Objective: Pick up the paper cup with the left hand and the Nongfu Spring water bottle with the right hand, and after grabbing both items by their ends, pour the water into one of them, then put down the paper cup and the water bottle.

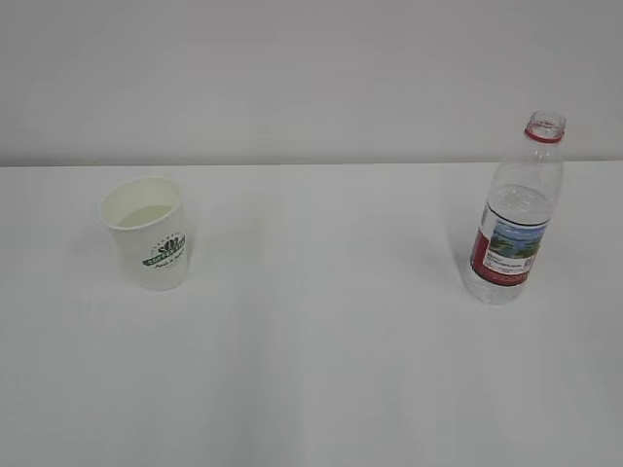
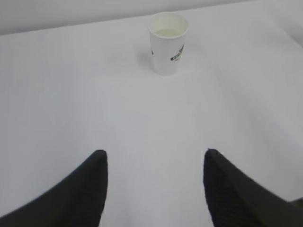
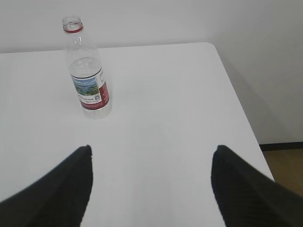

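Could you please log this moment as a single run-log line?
paper cup: upright on table, holds water | water bottle: upright, uncapped | left gripper: open, empty | right gripper: open, empty

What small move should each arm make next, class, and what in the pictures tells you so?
Probably nothing but a retreat to rest. The cup stands upright on the table with liquid inside it, the uncapped bottle stands upright, and the left gripper and right gripper are open, empty and well back, so the pour looks done.
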